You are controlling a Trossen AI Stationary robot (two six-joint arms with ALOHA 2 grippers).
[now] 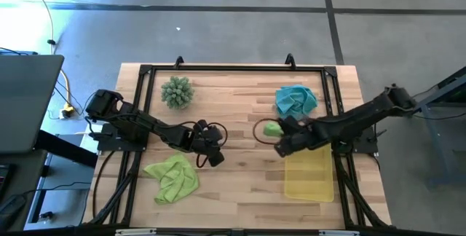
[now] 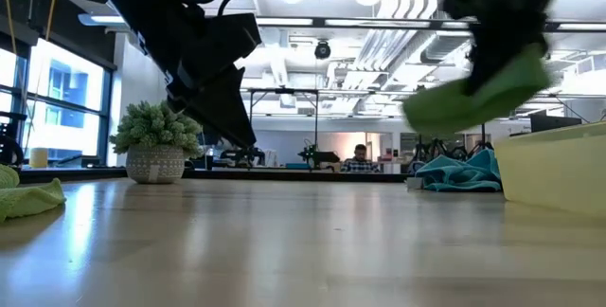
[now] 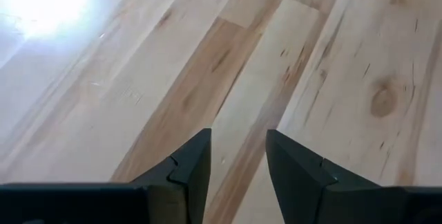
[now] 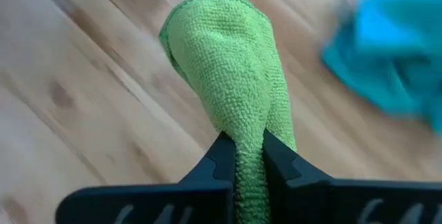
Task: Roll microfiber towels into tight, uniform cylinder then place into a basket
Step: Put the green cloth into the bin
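My right gripper is shut on a rolled lime green towel, held above the table left of the yellow basket; it also shows in the low view. A teal towel lies crumpled at the far right. A second lime green towel lies crumpled at the near left. My left gripper is open and empty above bare wood near the table's middle. My right gripper pinches the middle of the rolled green towel between its two fingers. The roll sticks out on both sides of the fingers. In the low view the towel is lifted clear of the table.
A spiky green plant ball in a pot stands at the far left. A black frame runs around the table's edges. A person sits in the room far behind the table. Bare wood lies between the two arms.
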